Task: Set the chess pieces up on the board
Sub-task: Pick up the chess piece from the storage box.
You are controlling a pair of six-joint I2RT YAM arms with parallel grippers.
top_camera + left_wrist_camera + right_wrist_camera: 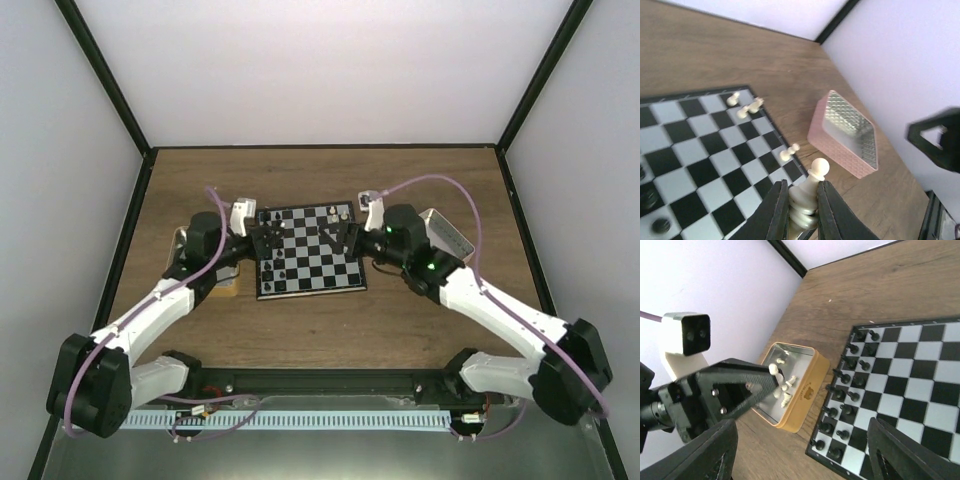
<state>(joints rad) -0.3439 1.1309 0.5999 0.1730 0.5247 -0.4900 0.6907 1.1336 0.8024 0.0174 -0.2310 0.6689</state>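
The left gripper (800, 212) is clamped on a cream chess piece (809, 192). It pinches the ribbed lower body and leaves the round head clear, over the board (690, 145) on the side toward the orange tray (817, 127). The right gripper (807, 452) hangs wide apart and empty. The piece looks like smooth, hard plastic, light and rigid, so a firm pinch low on the body seems safe, though it could slip or swivel, and its narrow base will likely tip unless it is set down squarely.
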